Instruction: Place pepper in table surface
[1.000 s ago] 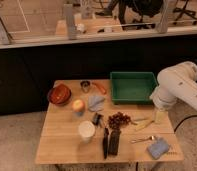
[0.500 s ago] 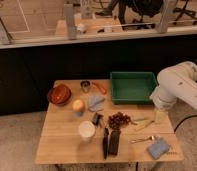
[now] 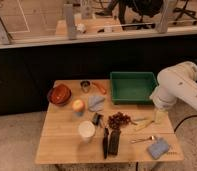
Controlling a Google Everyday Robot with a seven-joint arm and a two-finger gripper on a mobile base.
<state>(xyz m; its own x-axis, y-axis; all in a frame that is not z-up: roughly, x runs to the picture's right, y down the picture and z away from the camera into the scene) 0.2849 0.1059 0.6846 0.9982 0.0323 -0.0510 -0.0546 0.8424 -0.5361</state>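
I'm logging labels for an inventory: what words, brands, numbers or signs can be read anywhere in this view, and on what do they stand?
No text can be read anywhere.
The green bin, white cup, blue cloth and pepper show no legible marking.
The gripper, hanging over the right side of the table surface, shows no readable label.
Any print is too blurred to tell.

count: tabletop (image 3: 62, 145) 1 | pepper (image 3: 99, 88) 1 | apple (image 3: 78, 105) 1 | bowl (image 3: 59, 94) 1 | green bin (image 3: 133, 86) 1 | white cup (image 3: 86, 130) 1 | metal can (image 3: 85, 85) 1 | blue sponge (image 3: 158, 148) 1 | gripper (image 3: 159, 116) 1, over the tabletop's right edge
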